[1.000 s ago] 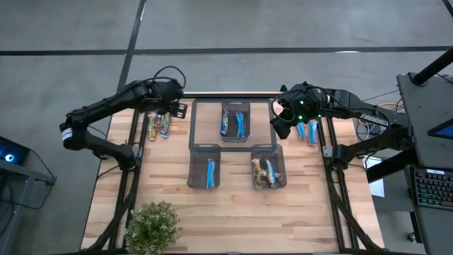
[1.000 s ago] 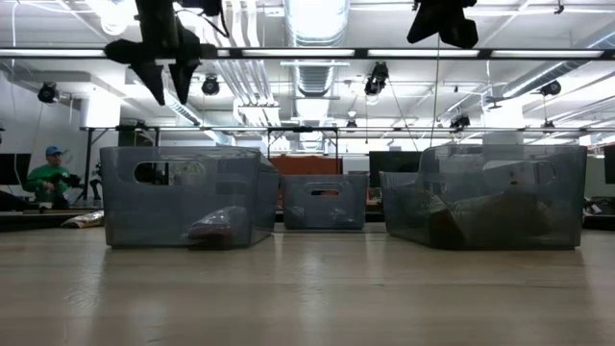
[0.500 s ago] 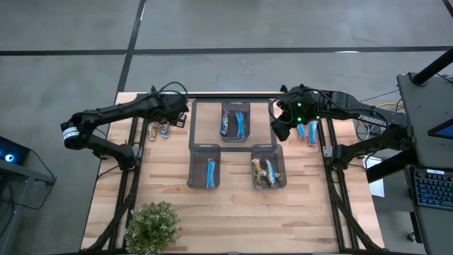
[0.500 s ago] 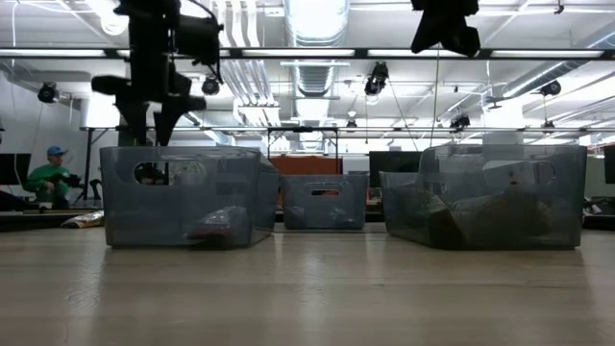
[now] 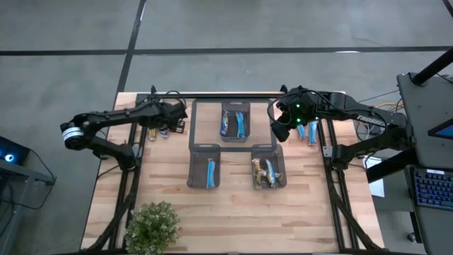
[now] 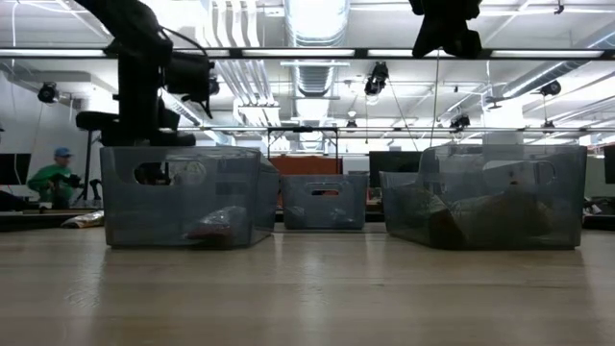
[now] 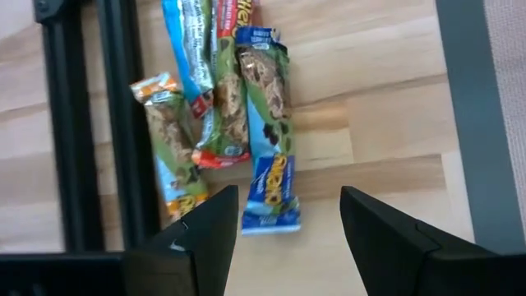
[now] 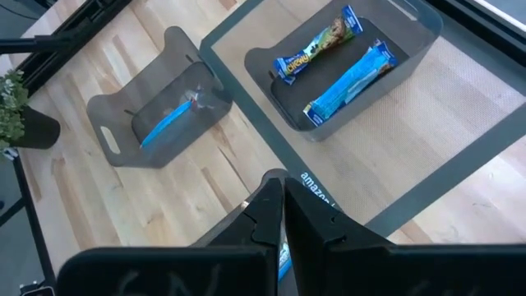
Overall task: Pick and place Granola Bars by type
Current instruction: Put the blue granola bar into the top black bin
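Three see-through grey plastic rectangular bins (image 5: 236,121) sit mid-table: one at 12 o'clock, two nearer at 7 and 5. Loose foil-wrapped granola bars (image 5: 161,130) lie at 9 o'clock; more at 3. A potted plant (image 5: 151,226) stands at 7 o'clock.

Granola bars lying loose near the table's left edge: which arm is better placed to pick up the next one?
The left. Its open claw hovers directly above the loose granola bars at that edge. The right claw is shut and sits on the other side of the bins.
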Robot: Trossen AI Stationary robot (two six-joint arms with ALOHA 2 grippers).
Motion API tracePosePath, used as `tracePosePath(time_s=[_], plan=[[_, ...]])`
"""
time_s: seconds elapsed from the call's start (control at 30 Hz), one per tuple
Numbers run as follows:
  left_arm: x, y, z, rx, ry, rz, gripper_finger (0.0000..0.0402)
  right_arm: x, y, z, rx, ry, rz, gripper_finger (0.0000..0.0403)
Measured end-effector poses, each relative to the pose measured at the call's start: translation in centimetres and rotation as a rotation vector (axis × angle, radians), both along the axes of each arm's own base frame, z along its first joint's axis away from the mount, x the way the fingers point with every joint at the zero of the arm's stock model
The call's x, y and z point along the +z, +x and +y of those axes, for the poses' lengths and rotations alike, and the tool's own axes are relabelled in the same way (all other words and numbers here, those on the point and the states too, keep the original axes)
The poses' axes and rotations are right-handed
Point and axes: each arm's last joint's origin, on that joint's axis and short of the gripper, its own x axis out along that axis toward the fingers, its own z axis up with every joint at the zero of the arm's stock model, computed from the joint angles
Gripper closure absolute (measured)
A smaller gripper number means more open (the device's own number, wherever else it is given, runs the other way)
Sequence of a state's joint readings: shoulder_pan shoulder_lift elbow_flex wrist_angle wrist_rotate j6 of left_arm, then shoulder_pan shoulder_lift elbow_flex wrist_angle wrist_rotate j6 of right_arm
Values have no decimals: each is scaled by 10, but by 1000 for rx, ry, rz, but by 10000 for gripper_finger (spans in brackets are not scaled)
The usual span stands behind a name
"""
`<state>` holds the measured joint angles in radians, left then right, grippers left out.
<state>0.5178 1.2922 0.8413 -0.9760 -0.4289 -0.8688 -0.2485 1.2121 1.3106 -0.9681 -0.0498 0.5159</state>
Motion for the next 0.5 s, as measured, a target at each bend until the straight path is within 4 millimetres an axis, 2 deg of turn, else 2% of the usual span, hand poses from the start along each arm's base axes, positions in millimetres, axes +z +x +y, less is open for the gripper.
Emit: tracePosePath(time_s=[0.5], plan=[[-32, -8, 9, 56, 38, -80, 204, 0, 0, 0, -3, 2, -5, 394]])
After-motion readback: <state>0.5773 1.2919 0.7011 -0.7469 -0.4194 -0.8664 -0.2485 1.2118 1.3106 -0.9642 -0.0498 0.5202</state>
